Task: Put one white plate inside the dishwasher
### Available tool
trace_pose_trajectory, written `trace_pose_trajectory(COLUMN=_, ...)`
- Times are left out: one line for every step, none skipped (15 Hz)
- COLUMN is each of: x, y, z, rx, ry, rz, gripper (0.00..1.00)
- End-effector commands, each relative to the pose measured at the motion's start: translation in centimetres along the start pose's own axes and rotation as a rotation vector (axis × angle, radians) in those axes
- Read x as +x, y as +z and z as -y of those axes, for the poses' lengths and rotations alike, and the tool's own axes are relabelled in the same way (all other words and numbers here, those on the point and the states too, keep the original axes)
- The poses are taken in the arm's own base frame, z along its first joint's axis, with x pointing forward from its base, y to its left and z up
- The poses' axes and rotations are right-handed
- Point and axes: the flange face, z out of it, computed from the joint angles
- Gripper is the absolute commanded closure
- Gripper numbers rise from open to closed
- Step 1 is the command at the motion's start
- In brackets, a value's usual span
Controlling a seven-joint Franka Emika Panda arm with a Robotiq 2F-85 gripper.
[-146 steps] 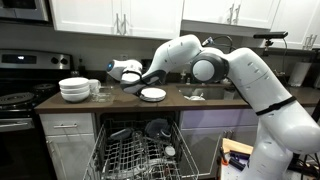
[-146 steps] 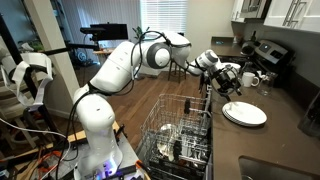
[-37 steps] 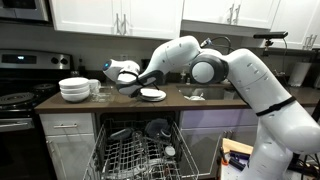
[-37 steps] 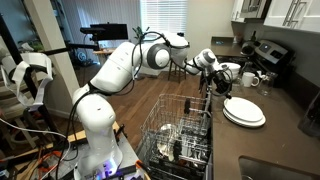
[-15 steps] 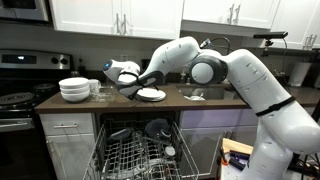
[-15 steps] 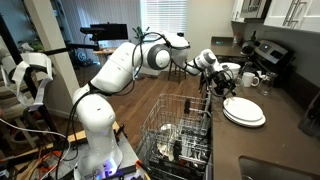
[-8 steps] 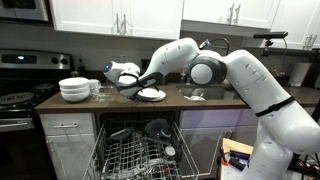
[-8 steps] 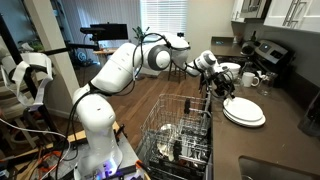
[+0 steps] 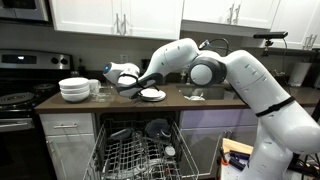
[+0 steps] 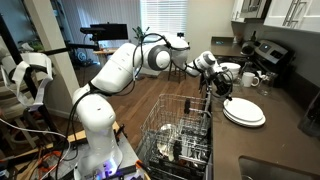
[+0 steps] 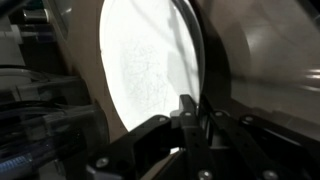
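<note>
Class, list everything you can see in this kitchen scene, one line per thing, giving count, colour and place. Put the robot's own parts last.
white plates: one stack, white, on the counter above the dishwasher
stack of bowls: one stack, white, on the counter near the stove
counter: one, dark brown, running under the cabinets
dishwasher: one, dark inside with grey wire racks, open below the counter
dark dish: one, dark, standing in the dishwasher rack
stove: one, black, at the counter's end beside the bowls
cabinets: several, white, on the wall above the counter
robot arm: one, white, reaching over the counter
pincer: one, dark, apparently closed on a white plate's rim
</note>
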Motion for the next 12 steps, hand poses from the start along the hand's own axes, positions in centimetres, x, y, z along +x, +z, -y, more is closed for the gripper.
trace_pose_trajectory(x=0.2, y=0.0, z=0.0, rx=-0.028, ry=-0.027, rz=0.022, gripper=0.98)
trace_pose_trajectory(x=0.2, y=-0.1, z=0.0, rx=-0.03, ry=-0.028, rz=0.021, gripper=0.98)
trace_pose_trajectory(x=0.2, y=-0.2, z=0.1, rx=-0.033, ry=-0.029, rz=0.022, gripper=0.97)
trace_pose_trajectory(x=0.1, y=-0.3, z=0.2, rx=-0.039, ry=-0.03, rz=0.026, gripper=0.97)
trace_pose_trajectory(x=0.1, y=-0.4, z=0.2, rx=-0.041, ry=-0.037, rz=0.028, gripper=0.97)
trace_pose_trajectory(x=0.0, y=-0.6, z=0.1, rx=-0.035, ry=-0.046, rz=0.027, gripper=0.97)
trace_pose_trajectory(x=-0.2, y=-0.7, z=0.1, rx=-0.035, ry=-0.051, rz=0.031, gripper=0.97)
trace_pose_trajectory(x=-0.3, y=-0.8, z=-0.1, rx=-0.031, ry=-0.057, rz=0.033, gripper=0.97)
trace_pose_trajectory(x=-0.4, y=-1.0, z=-0.2, rx=-0.034, ry=-0.061, rz=0.038, gripper=0.97)
trace_pose_trajectory(x=-0.6, y=-1.0, z=-0.3, rx=-0.038, ry=-0.06, rz=0.046, gripper=0.97)
trace_pose_trajectory(x=-0.7, y=-1.1, z=-0.4, rx=-0.048, ry=-0.059, rz=0.056, gripper=0.97)
trace_pose_trajectory(x=-0.9, y=-1.0, z=-0.5, rx=-0.054, ry=-0.059, rz=0.065, gripper=0.97)
